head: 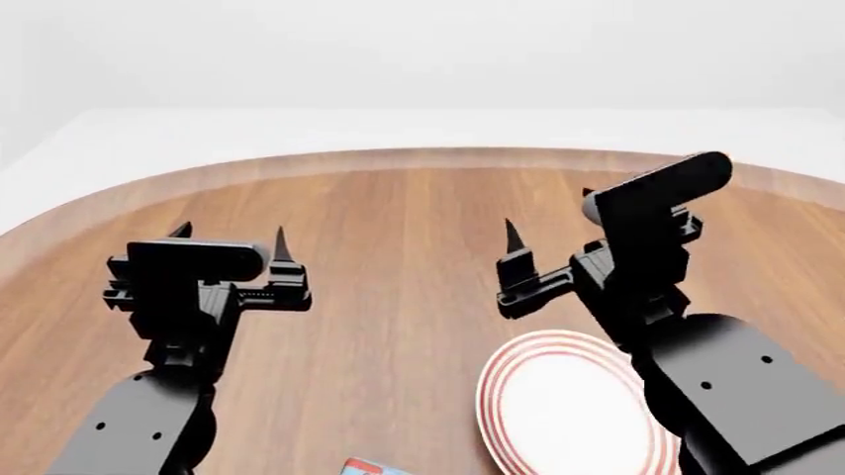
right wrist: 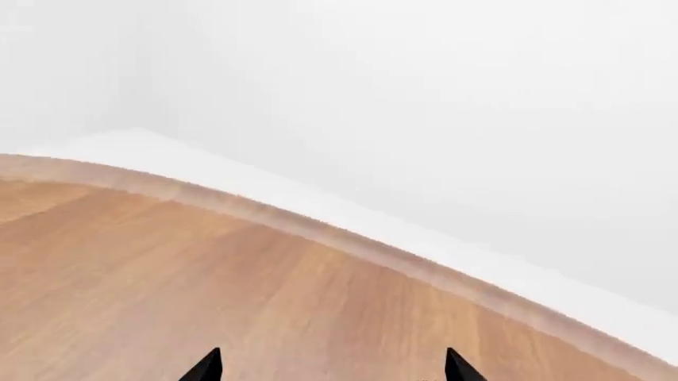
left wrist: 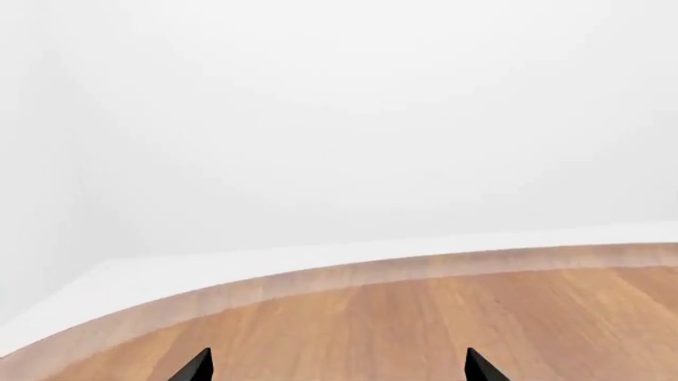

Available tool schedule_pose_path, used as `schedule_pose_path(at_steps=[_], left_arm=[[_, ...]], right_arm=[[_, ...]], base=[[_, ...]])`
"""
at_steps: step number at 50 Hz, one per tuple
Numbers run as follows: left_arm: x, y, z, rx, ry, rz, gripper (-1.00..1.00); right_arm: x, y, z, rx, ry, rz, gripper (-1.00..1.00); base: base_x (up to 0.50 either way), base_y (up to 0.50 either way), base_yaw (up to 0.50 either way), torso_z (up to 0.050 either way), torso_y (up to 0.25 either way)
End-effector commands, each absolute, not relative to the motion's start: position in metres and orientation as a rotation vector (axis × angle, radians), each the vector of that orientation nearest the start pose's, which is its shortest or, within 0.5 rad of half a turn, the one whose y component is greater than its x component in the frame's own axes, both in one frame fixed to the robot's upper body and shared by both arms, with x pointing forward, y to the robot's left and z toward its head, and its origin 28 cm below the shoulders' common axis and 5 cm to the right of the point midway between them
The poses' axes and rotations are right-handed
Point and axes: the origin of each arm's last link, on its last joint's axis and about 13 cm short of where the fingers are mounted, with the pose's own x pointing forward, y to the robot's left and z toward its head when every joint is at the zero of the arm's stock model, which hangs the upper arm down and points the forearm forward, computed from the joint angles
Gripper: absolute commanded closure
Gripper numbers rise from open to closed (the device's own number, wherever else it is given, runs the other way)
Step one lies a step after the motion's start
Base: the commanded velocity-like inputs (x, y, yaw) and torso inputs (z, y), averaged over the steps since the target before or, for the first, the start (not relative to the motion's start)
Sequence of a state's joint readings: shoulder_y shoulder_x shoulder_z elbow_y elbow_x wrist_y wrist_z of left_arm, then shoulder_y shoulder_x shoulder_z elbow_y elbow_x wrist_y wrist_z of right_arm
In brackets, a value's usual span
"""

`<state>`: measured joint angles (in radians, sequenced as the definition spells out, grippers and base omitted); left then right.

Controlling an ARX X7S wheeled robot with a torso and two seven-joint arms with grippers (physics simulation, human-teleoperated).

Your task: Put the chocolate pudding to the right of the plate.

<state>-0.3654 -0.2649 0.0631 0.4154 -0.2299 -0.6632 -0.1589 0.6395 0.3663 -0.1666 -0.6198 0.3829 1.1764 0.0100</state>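
The plate (head: 568,416), white with red rings round its rim, lies on the wooden table (head: 396,257) near the front, partly under my right arm. A sliver of the chocolate pudding (head: 370,467), light blue and red, shows at the head view's bottom edge, left of the plate. My left gripper (head: 228,237) is open and empty above the table at the left. My right gripper (head: 548,220) is open and empty above the table behind the plate. In the wrist views only fingertips (left wrist: 197,367) (right wrist: 209,368) show, wide apart over bare wood.
The round table's far edge (head: 422,156) curves across the back, with white floor and wall beyond. In the left wrist view the table rim (left wrist: 317,274) runs ahead of the gripper; the right wrist view shows the rim (right wrist: 350,242) too.
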Motion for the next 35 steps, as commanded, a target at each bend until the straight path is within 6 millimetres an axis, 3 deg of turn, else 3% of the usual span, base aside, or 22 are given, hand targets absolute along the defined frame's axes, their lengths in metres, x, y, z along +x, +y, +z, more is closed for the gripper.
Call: schedule_pose_path(at_steps=[1,11,18,35], left_arm=[[0.261,0.240,0.146,0.094,-0.100,0.035,-1.00],[0.262,0.241,0.146,0.094,-0.097,0.040,-1.00],[0.262,0.241,0.145,0.097,-0.094,0.040,-1.00],[0.264,0.243,0.144,0.101,-0.087,0.048,-1.00]], right_arm=[[0.252,-0.135,0.230,-0.428,0.195,0.586,-1.00],[0.255,-0.141,0.247,-0.442,0.223,0.633,-1.00],[0.252,-0.142,0.246,-0.504,0.283,0.635,-1.00],[0.236,-0.153,0.252,-0.623,0.370,0.864,-1.00]], base=[[0.00,0.00,0.00,0.000,0.000],[0.00,0.00,0.00,0.000,0.000],[0.00,0.00,0.00,0.000,0.000],[0.00,0.00,0.00,0.000,0.000]])
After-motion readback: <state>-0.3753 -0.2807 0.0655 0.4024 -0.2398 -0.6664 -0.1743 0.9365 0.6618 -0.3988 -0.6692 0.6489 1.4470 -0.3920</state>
